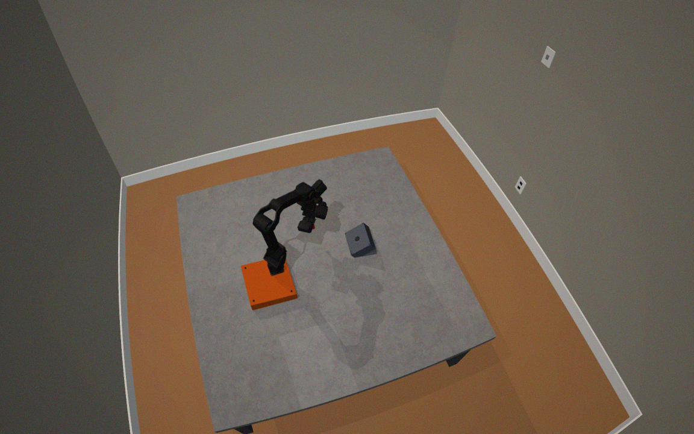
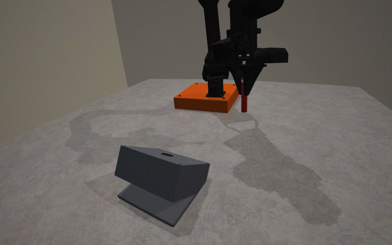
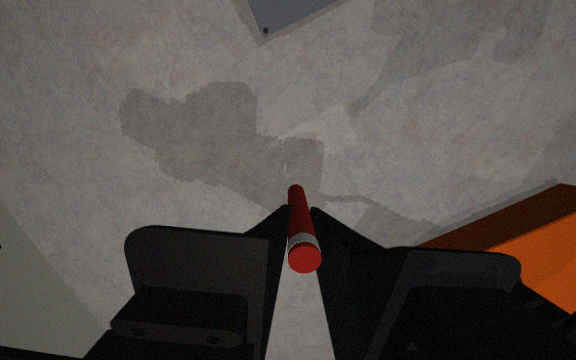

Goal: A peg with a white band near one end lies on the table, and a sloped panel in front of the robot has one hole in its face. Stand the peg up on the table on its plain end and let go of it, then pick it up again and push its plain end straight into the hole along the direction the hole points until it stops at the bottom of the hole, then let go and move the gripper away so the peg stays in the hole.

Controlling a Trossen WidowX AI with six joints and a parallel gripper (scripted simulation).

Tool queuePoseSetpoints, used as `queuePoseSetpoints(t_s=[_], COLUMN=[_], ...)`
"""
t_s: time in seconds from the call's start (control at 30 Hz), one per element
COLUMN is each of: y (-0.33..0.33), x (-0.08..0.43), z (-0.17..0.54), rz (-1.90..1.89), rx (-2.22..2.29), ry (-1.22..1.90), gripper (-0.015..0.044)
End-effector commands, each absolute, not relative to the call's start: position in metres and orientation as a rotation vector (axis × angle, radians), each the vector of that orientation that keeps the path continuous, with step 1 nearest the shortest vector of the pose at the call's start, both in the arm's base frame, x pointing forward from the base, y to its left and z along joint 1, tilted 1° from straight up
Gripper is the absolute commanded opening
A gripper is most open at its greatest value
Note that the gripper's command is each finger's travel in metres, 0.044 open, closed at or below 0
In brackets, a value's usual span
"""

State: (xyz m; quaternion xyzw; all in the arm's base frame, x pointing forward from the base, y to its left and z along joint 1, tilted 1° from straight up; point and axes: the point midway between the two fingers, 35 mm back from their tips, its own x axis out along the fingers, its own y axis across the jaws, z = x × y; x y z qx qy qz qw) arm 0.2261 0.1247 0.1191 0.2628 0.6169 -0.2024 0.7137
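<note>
A red peg [image 1: 312,227] [image 2: 244,105] [image 3: 299,217] is held roughly upright above the table. Its white band [image 2: 242,81] [image 3: 304,240] is near the upper end, and the plain end points down. My gripper [image 2: 243,93] [image 3: 299,212] is shut on the peg, with the fingertips around its middle part. In the top view the arm hides most of the peg. The grey sloped panel [image 1: 353,248] [image 2: 151,172] [image 3: 293,10] stands on the table apart from the gripper. Its single hole [image 1: 357,238] [image 2: 166,154] looks empty; it is outside the wrist view.
The orange base block [image 1: 268,286] [image 2: 201,104] [image 3: 553,255] carries the arm, on the side away from the panel. It shows at the right of the wrist view. The grey table [image 1: 419,323] [image 2: 328,136] bears shadows of the arm.
</note>
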Motion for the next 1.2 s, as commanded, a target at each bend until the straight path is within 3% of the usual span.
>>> queuePoseSetpoints(t_s=[0.0,1.17], y=[0.12,0.077], x=[0.232,0.282], z=[0.12,0.136], rz=[-0.475,-0.627], rx=[0.629,0.978], ry=[1.328,1.019], gripper=[0.0,0.0])
